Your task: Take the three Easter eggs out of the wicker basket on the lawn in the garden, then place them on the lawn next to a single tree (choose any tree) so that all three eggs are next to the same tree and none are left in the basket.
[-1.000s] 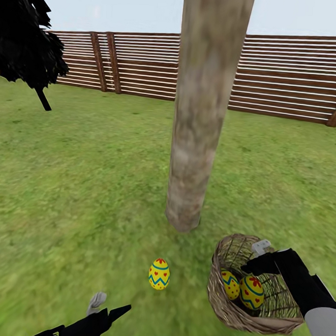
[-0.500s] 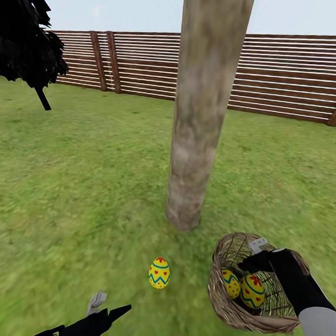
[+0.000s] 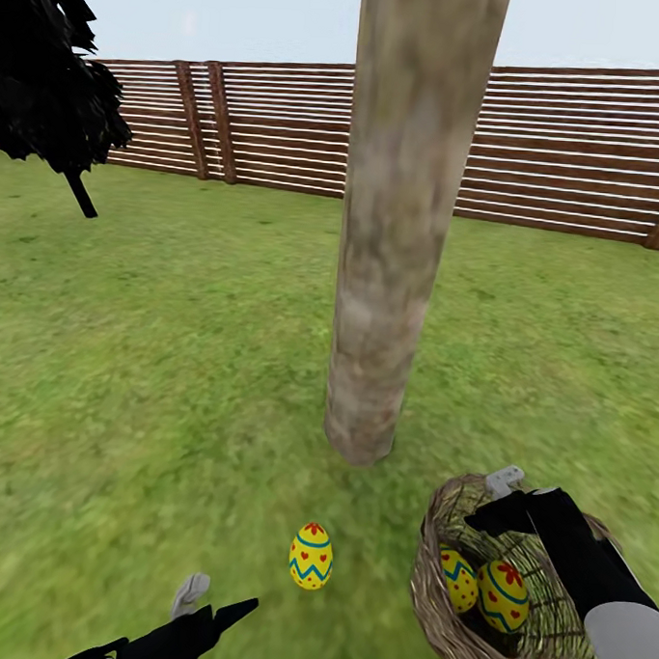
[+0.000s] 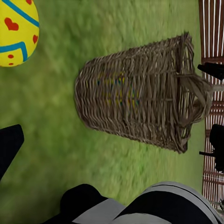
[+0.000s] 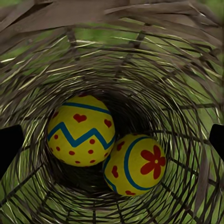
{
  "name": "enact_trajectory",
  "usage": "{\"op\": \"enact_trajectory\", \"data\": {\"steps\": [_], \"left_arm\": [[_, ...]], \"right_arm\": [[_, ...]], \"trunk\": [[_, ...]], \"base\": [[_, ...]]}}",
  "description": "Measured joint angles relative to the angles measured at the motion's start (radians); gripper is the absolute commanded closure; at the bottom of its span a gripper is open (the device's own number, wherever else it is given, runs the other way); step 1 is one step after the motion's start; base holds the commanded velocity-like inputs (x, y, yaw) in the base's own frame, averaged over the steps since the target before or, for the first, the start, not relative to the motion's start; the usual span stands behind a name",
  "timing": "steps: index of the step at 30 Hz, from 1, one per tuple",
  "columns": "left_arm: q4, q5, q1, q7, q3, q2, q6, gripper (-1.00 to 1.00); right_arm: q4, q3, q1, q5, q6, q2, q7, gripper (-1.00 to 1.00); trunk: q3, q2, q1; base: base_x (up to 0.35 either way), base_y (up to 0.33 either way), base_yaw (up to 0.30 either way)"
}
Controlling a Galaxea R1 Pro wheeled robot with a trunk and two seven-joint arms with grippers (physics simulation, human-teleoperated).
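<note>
One yellow Easter egg (image 3: 311,556) stands on the lawn (image 3: 154,359) a little in front of the pale tree trunk (image 3: 385,274); the left wrist view catches it too (image 4: 16,30). The wicker basket (image 3: 430,591) sits to the right of that egg and holds two eggs (image 3: 459,580) (image 3: 504,596), one with hearts (image 5: 81,130), one with a flower (image 5: 137,163). My right gripper (image 3: 499,500) hangs open over the basket's far rim, looking straight into it (image 5: 112,142). My left gripper (image 3: 211,602) is open and empty, low over the grass near the lone egg.
A brown slatted fence (image 3: 571,149) closes off the back of the garden. A dark, nearly black tree (image 3: 48,73) stands at the far left. Open grass stretches left of the trunk and around its base. The basket (image 4: 140,93) shows side-on in the left wrist view.
The whole picture has slid down slightly, so the camera moved. Relative to the basket, my right gripper has shifted toward the far rim. The left arm and the eggs have not moved.
</note>
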Motion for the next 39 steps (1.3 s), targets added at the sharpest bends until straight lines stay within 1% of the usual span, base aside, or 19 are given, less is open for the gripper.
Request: {"op": "enact_trajectory", "data": {"steps": [4,14,30,39], "left_arm": [[0.0,0.001,0.0,0.0,0.001,0.0,0.0,-1.0],[0.0,0.001,0.0,0.001,0.0,0.0,-0.002,-1.0],[0.0,0.001,0.0,0.002,0.0,-0.001,-0.002,-1.0],[0.0,0.001,0.0,0.002,0.0,-0.002,-0.002,-1.0]], "right_arm": [[0.0,0.0,0.0,0.003,0.0,0.0,-0.001,-1.0],[0.0,0.002,0.0,0.009,0.0,0.0,-0.004,-1.0],[0.002,0.004,0.0,0.007,-0.001,0.002,-0.002,-1.0],[0.003,0.003,0.0,0.006,-0.004,0.014,-0.001,-1.0]], "trunk": [[0.0,0.0,0.0],[-0.031,-0.07,0.038],[-0.081,-0.182,0.1],[-0.11,-0.245,0.134]], "base": [[0.013,0.0,0.0],[0.001,0.0,0.0],[0.0,0.0,0.0],[0.0,0.0,0.0]]}}
